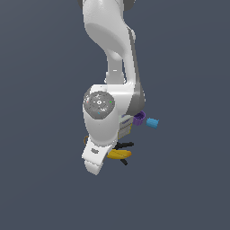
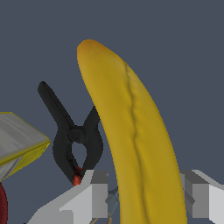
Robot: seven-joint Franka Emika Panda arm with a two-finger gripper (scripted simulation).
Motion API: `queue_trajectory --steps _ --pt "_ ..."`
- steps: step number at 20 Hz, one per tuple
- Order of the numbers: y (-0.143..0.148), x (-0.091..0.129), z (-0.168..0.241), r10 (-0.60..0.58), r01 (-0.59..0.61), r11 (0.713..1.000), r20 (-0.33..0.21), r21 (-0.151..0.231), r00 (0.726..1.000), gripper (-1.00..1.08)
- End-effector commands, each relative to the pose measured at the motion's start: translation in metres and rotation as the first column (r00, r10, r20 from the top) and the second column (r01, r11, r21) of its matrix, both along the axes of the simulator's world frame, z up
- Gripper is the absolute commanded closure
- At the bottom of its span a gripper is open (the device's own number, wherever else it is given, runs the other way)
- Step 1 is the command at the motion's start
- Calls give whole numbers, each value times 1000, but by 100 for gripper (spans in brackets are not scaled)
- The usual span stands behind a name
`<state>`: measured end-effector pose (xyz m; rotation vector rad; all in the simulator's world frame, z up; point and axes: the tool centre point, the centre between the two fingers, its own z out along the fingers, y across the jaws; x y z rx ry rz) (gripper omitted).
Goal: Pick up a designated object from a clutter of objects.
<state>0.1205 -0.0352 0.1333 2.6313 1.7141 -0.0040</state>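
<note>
Curved yellow banana: smooth waxy skin, one dark lengthwise seam, orange-tinged rounded tip; in the exterior view it shows only as a short yellow crescent on the flat grey floor, half hidden behind the glossy white arm.

Landmark = banana. Two-finger grey-and-white gripper: blocky matte fingers spread wide, one on each side of the banana's near end; visible gap between each pad and the skin, so not pinching anything; cannot tell whether the banana rests on the floor or is off it.

Black spring clamp with splayed handles: matte plastic, small red tip at its mouth; just beside the banana, one handle passing behind it.

White-and-yellow cardboard box: sharp-edged, beyond the clamp from the banana.

Dark red rounded edge: near the box; too cropped to identify.

Purple open cup and light blue block: side by side, further off from the banana, past the box.
</note>
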Motion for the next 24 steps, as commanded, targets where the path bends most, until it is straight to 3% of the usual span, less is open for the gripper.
queue_trajectory --steps 1,16,24 --pt "8 -6 30 1 -1 1000 3 -1 1000 108" --pt "57 -42 200 2 -2 1000 2 1 1000 108" --pt "73 -52 262 2 -2 1000 1 2 1000 108"
